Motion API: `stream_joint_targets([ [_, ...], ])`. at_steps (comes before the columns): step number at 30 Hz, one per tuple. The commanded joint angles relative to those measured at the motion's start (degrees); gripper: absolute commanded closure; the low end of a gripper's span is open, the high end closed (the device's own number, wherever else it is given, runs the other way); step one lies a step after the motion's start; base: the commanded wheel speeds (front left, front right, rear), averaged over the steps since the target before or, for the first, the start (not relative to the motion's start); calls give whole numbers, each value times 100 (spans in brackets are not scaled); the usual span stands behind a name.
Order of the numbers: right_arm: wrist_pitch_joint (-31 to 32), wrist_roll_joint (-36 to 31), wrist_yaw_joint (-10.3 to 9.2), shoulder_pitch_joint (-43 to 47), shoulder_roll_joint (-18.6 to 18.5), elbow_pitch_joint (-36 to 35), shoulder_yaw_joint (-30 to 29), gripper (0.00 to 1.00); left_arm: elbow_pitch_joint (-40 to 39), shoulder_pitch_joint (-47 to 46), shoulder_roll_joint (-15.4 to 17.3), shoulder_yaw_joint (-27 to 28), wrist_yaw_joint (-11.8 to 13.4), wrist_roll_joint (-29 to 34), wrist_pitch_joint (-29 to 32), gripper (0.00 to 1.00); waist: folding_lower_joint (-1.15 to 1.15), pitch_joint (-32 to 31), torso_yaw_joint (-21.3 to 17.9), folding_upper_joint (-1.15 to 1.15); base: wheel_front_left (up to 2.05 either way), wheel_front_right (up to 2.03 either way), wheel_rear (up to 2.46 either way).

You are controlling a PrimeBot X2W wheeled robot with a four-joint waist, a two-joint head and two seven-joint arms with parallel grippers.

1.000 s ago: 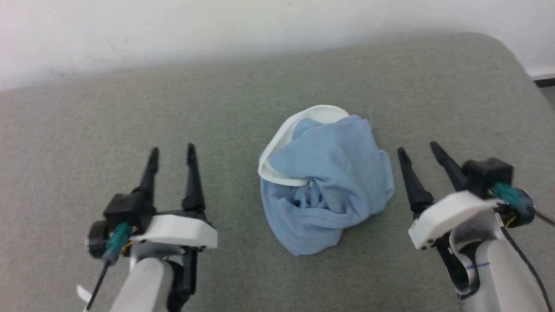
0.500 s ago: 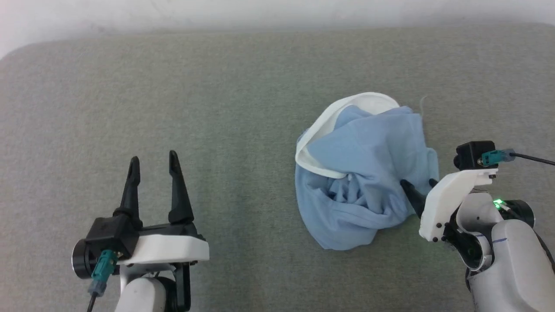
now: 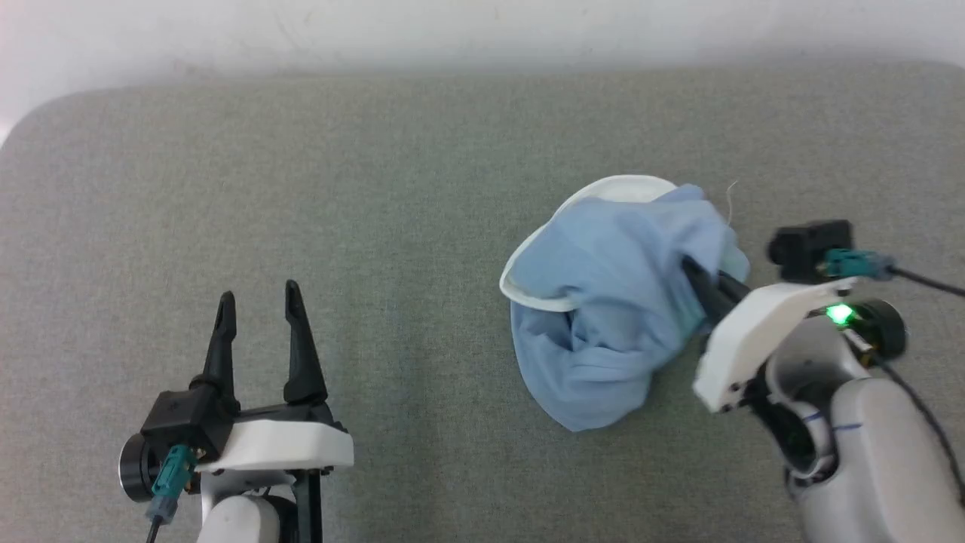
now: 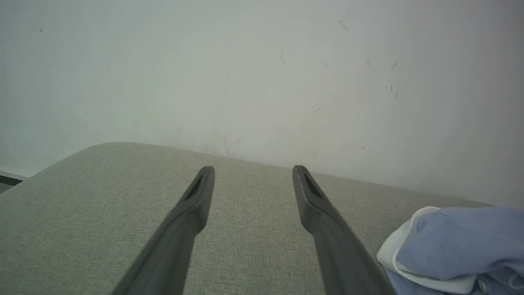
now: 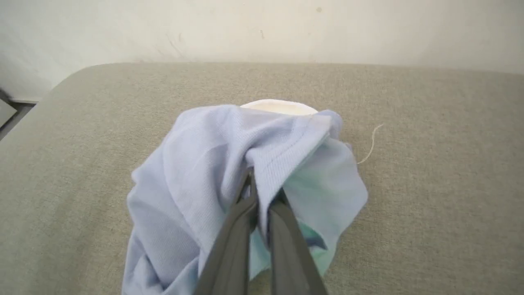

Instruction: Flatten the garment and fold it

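Note:
The garment is a crumpled light blue heap with a white collar, lying right of centre on the grey padded table. My right gripper is shut on a fold at the heap's right side, which is pulled up a little. In the right wrist view the two fingers pinch blue cloth of the garment at the right gripper. My left gripper stands open over bare table at the lower left, well apart from the cloth. The left wrist view shows the left gripper spread wide, with the garment at the lower right.
A pale wall runs along the table's far edge. The table's rounded far left corner is in view. A loose white thread lies on the table just right of the heap.
My right gripper went from open beside the heap into its right side, closed on a fold and lifted it. The head camera shifted. The left gripper stayed open.

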Motion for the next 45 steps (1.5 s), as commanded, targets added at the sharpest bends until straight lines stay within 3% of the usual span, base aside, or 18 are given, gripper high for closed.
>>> stream_joint_targets([
  [1,-59,-40,-5,65,16,-141,119,100,12,60,-23,21,-43,47,-27,0,0,-104,-45,0,0,0,0],
  [6,23,-121,-5,252,-30,-948,1586,100,41,139,-28,42,-96,45,-27,0,0,-259,-86,0,0,0,0],
  [10,458,141,-5,441,-304,-998,2804,100,91,175,-30,22,-128,8,-27,0,0,-352,-78,0,0,0,0],
  [11,560,207,-5,485,-383,-943,2999,93,105,182,-30,8,-135,-5,-27,0,0,-374,-66,0,0,0,0],
  [12,675,283,-5,535,-465,-878,3178,54,119,189,-30,-8,-144,-17,-27,0,0,-396,-51,0,0,0,0],
  [13,781,381,-5,596,-520,-818,3289,0,131,197,-30,-23,-151,-24,-27,0,0,-417,-33,0,0,0,0],
  [16,833,570,-5,709,-618,-813,3326,0,152,226,-30,-33,-171,-28,-27,0,0,-468,4,0,0,0,0],
  [19,559,542,-5,814,-618,-949,2961,0,149,276,-31,-14,-184,-18,-27,0,0,-504,21,0,0,0,0],
  [28,-1023,-232,-5,1234,-94,-1419,707,0,169,345,-31,-58,-246,-9,-27,0,0,-533,4,0,0,0,0],
  [33,-1448,-596,-5,1431,8,-1249,-289,0,278,253,-31,-421,-492,108,-27,0,0,-493,-46,0,0,0,0],
  [39,-1477,-480,-5,1526,14,-936,-717,0,574,-26,-31,-1411,-875,163,218,0,0,-419,-116,0,0,0,0],
  [45,-1501,-354,-5,1452,15,-781,-663,0,763,-357,-31,-2155,-803,-13,1226,0,0,-358,-265,0,0,0,0],
])
